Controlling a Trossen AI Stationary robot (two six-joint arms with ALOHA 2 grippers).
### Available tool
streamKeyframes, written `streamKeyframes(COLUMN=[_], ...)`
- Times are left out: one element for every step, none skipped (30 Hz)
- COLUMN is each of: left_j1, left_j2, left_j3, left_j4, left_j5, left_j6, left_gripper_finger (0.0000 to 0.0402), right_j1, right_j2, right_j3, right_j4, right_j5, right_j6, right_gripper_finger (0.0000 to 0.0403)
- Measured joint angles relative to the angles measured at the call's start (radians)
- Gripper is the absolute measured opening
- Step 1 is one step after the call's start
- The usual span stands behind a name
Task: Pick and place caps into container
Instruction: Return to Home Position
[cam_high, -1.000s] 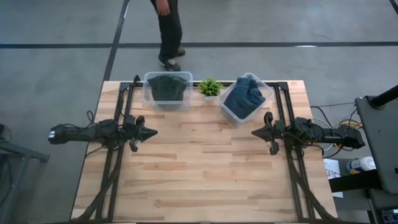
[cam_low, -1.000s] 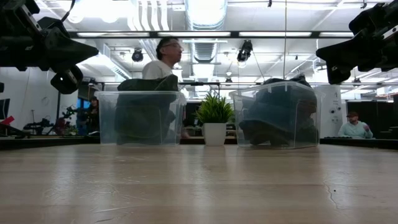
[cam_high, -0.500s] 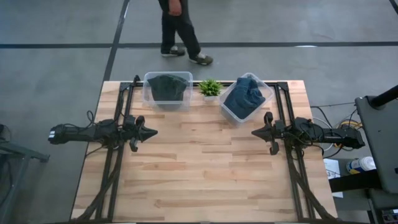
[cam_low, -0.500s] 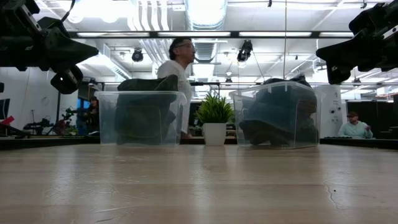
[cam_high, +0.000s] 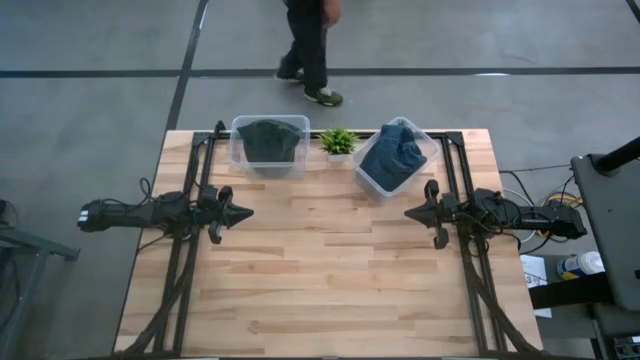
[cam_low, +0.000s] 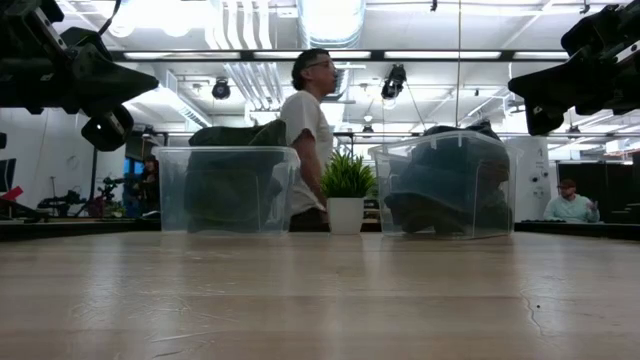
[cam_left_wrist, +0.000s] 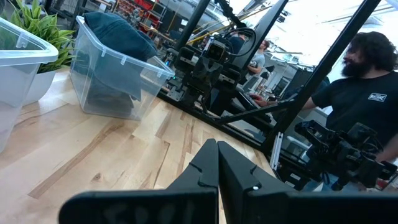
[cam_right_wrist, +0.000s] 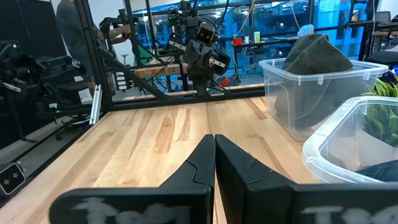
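Dark olive-green caps sit piled in the left clear container at the table's far edge. Slate-blue caps fill the right clear container, heaped above its rim. My left gripper hovers above the table's left side, shut and empty, its fingertips together. My right gripper hovers over the right side, shut and empty as well. No cap lies on the bare wood.
A small green potted plant stands between the two containers. Black frame rails run along the table's left and right sides. A person walks on the floor beyond the far edge. The wooden tabletop lies between the arms.
Both arms have kept still. The person beyond the far edge has walked toward the right.
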Motion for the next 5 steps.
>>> streamKeyframes(left_j1=[0.0, 0.0, 0.0, 0.0, 0.0], left_j2=[0.0, 0.0, 0.0, 0.0, 0.0], left_j3=[0.0, 0.0, 0.0, 0.0, 0.0], left_j4=[0.0, 0.0, 0.0, 0.0, 0.0], left_j5=[0.0, 0.0, 0.0, 0.0, 0.0], left_j6=[0.0, 0.0, 0.0, 0.0, 0.0], left_gripper_finger=[0.0, 0.0, 0.0, 0.0, 0.0], right_j1=[0.0, 0.0, 0.0, 0.0, 0.0], right_j2=[0.0, 0.0, 0.0, 0.0, 0.0], right_j3=[0.0, 0.0, 0.0, 0.0, 0.0], right_j4=[0.0, 0.0, 0.0, 0.0, 0.0], right_j5=[0.0, 0.0, 0.0, 0.0, 0.0], right_j6=[0.0, 0.0, 0.0, 0.0, 0.0], right_gripper_finger=[0.0009, 0.0008, 0.0009, 0.0009, 0.0009])
